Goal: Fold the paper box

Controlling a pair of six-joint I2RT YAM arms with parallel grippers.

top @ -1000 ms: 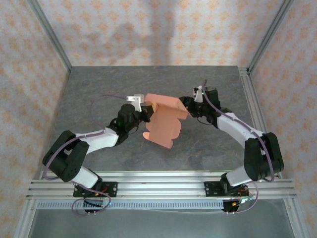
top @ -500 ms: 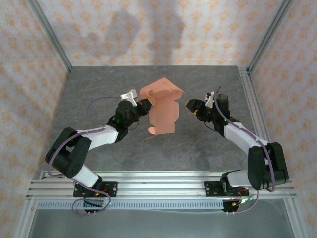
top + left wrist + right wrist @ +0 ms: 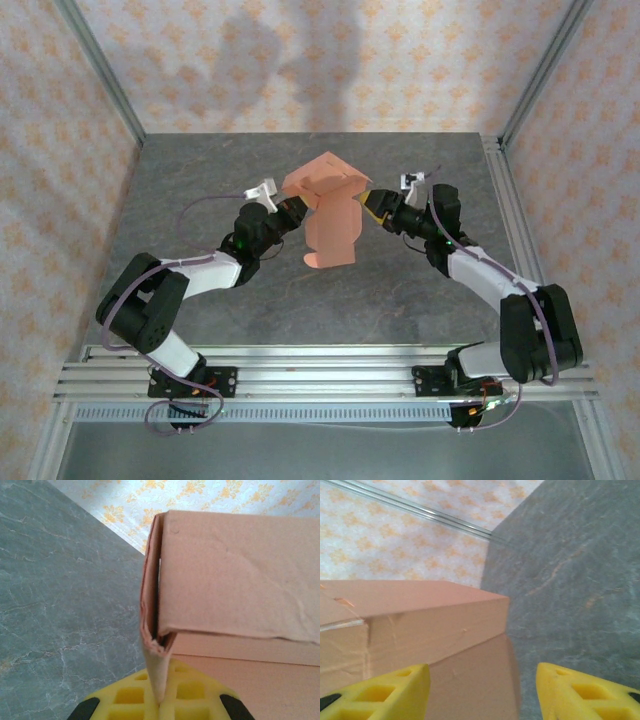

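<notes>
1. Salmon-orange thin-card paper box (image 3: 328, 215), half folded and held up off the grey marbled table (image 3: 200, 170). Roughly mid-table in the top view, with one long panel hanging toward 6 o'clock.
2. On the box's 9 o'clock side, left gripper (image 3: 290, 208), clamped tight on a thin card edge. In the left wrist view, that edge pinched right between the yellow pads (image 3: 130, 700).
3. On the 3 o'clock side, right gripper (image 3: 372, 205), jaws apart. In the right wrist view, yellow fingers (image 3: 390, 687) spread either side of a card panel. Can't tell if touching.
4. Folded boxy part at the sheet's 12 o'clock end, a bit creased on one face.
5. Orange-patterned wall (image 3: 300, 60) behind, at 12 o'clock.
</notes>
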